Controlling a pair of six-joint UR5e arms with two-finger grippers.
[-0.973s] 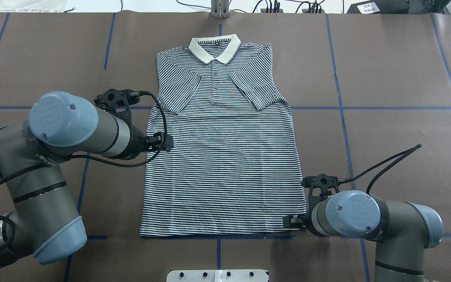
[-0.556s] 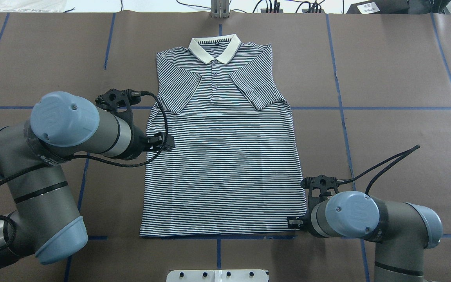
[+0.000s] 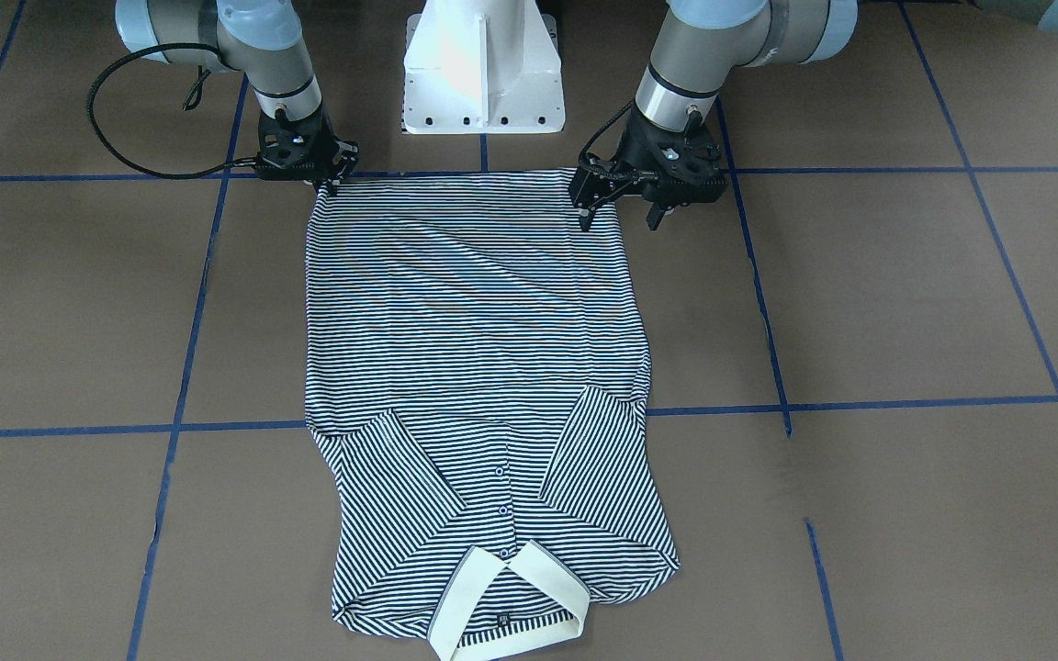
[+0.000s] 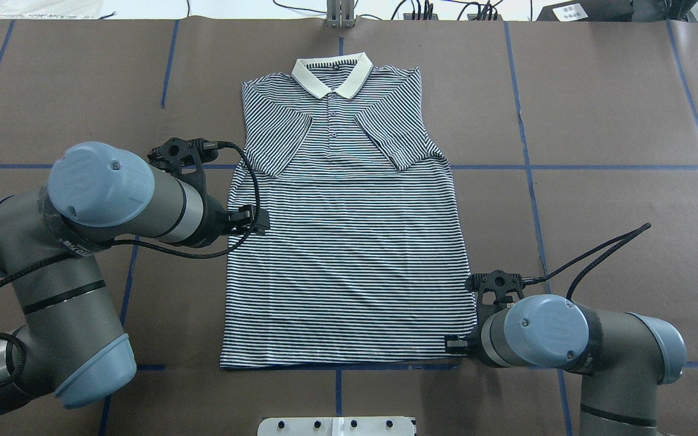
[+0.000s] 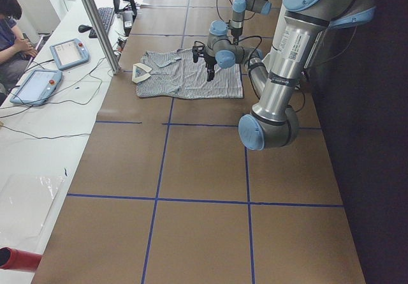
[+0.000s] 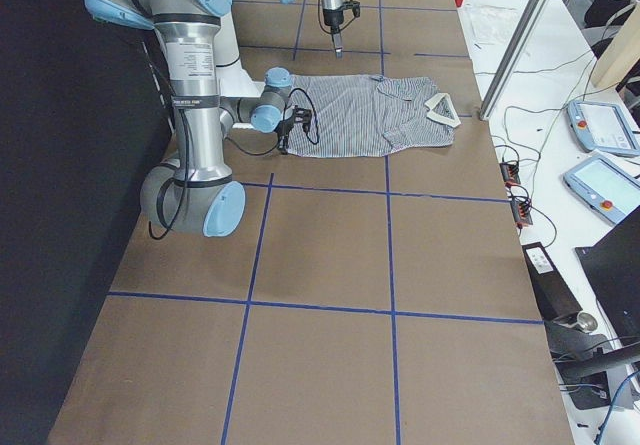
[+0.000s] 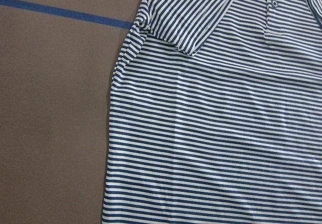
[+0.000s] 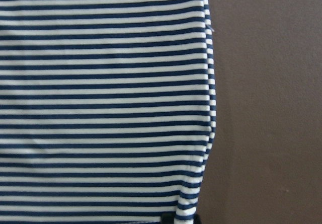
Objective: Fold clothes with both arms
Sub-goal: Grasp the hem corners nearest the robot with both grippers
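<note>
The striped polo shirt (image 4: 349,254) lies flat on the brown table, cream collar (image 4: 332,74) at the far end and both sleeves folded in over the chest. My right gripper (image 4: 453,345) is low at the hem's right corner. In the front view my right gripper (image 3: 329,184) looks shut on that corner, and in the right wrist view the corner of the shirt (image 8: 100,108) runs into a fingertip (image 8: 181,220). My left gripper (image 3: 619,218) hangs open above the shirt's left edge, holding nothing; from overhead my left gripper (image 4: 257,221) sits halfway along that side.
The white pedestal base (image 3: 483,64) stands just behind the hem. Blue tape lines (image 4: 528,163) cross the table. A person (image 5: 9,29) sits at a side bench with tablets (image 5: 69,53) beyond the collar end, next to a metal pole (image 5: 95,22).
My right gripper has shifted slightly right at the hem corner, and the hem's left corner has drawn in a little to the right. The left arm has barely moved.
</note>
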